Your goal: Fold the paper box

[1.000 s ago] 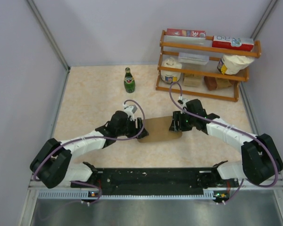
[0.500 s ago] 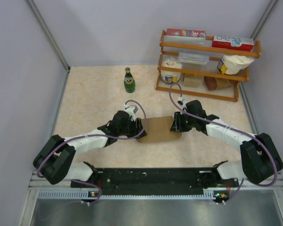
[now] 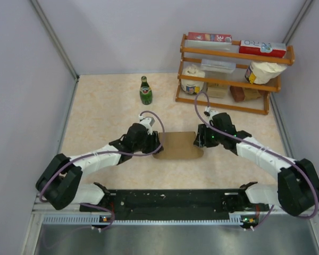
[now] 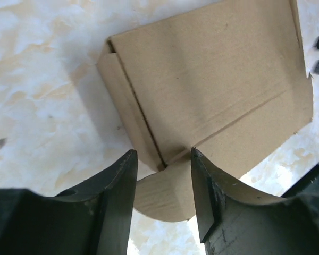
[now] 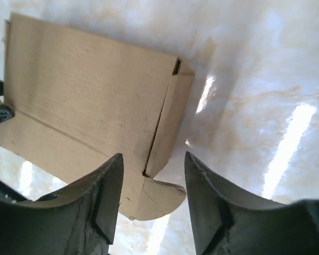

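Paper box [image 3: 178, 144] lies flat on the table [image 3: 106, 111], about mid-table, long side running left to right, an arm at each short end. It is plain brown corrugated board with no print. Left gripper [image 3: 154, 143] is low over the left end. In the left wrist view its two dark fingers [image 4: 114, 199] stand apart and straddle a rounded tab [image 4: 162, 199] that sticks out from the box corner. A narrow side flap runs along that end and a crease crosses the top panel. Right gripper [image 3: 200, 139] sits the same way at the right end: fingers parted, with the corner and another rounded tab in the gap between them. Neither pair is visibly clamped on the board (whether the inner pads brush the tabs, I cannot tell). Each wrist view catches the other gripper's fingertips at the far end of the box. A green bottle [image 3: 145, 91] stands upright behind the box, well apart from it. A wooden rack [image 3: 221, 105] holding cartons and bags stands at the back right of the table.
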You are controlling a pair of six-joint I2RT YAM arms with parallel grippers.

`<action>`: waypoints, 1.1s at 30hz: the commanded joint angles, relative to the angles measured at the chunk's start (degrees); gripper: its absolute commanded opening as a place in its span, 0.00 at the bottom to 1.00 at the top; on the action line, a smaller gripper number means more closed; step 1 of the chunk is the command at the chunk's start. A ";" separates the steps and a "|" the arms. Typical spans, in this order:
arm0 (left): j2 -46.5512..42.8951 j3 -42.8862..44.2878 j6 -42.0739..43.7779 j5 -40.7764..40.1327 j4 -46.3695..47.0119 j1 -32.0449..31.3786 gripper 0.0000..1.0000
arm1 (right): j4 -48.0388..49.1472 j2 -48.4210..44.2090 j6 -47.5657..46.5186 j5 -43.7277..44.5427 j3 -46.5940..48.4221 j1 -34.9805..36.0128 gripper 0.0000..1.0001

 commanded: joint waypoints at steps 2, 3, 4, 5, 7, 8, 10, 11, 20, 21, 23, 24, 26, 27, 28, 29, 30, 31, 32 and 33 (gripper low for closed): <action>-7.57 3.29 2.06 -10.99 -6.03 0.01 0.54 | -0.41 -10.40 -0.76 11.00 1.01 -0.42 0.78; -9.32 3.55 2.33 -12.93 -6.84 0.01 0.60 | -0.59 -11.63 -0.58 11.80 0.92 -0.86 0.92; -10.47 3.47 2.33 -14.08 -7.37 0.01 0.69 | -0.50 -12.95 -0.15 12.24 0.83 -1.29 0.99; -11.87 3.55 2.33 -14.79 -7.55 0.01 0.77 | -0.41 -14.01 0.47 12.51 0.75 -1.65 0.99; -13.90 3.12 2.24 -15.75 -7.28 0.01 0.99 | 0.11 -15.24 0.91 12.86 0.57 -2.09 0.99; -14.69 3.03 2.24 -15.93 -7.02 0.01 0.99 | 0.03 -15.33 1.09 14.34 0.74 -2.00 0.99; -15.49 2.94 2.33 -15.41 -7.11 0.01 0.99 | -1.20 -14.63 2.84 15.76 1.44 -2.09 0.99; -15.75 2.94 2.85 -14.45 -7.28 0.01 0.99 | -2.60 -14.02 3.72 16.02 2.23 -2.09 0.99; -15.67 0.66 -1.36 -12.50 -8.78 -6.22 0.99 | -8.32 -14.01 7.50 11.10 1.63 1.86 0.99; -15.32 0.30 -1.71 -13.03 -8.69 -7.10 0.99 | -9.11 -14.02 8.03 11.02 1.36 2.91 0.99; -14.88 -0.05 -2.41 -14.52 -9.21 -9.04 0.99 | -9.55 -13.93 8.65 11.54 0.66 5.46 0.99; -14.70 -0.31 -2.85 -14.88 -9.22 -9.65 0.99 | -9.73 -13.84 8.91 12.15 0.22 6.77 0.99; -14.44 -0.58 -3.56 -15.41 -9.22 -9.84 0.99 | -9.82 -13.40 9.61 12.77 -0.40 8.01 0.99; -14.17 -0.75 -3.73 -15.58 -9.22 -9.92 0.99 | -9.90 -13.14 9.88 12.60 -0.75 8.19 0.99; -13.91 -0.67 -3.73 -15.76 -9.22 -9.92 0.99 | -9.91 -12.88 10.14 12.60 -1.01 8.11 0.98; -13.65 -0.49 -3.73 -15.85 -9.22 -9.92 0.99 | -9.91 -12.61 10.23 12.51 -1.36 8.11 0.97; -13.30 -0.40 -3.73 -15.93 -9.22 -9.92 0.99 | -9.73 -12.44 10.14 12.25 -1.45 8.11 0.95; -12.77 -0.14 -3.73 -15.76 -9.04 -9.92 0.99 | -9.38 -12.09 10.23 11.90 -1.63 8.19 0.93; -12.16 0.04 -3.73 -15.59 -8.87 -9.92 0.99 | -8.94 -11.73 10.14 11.46 -1.80 8.11 0.91; -11.63 0.21 -3.73 -15.41 -8.60 -9.92 0.99 | -8.76 -11.38 10.14 11.19 -1.89 8.11 0.89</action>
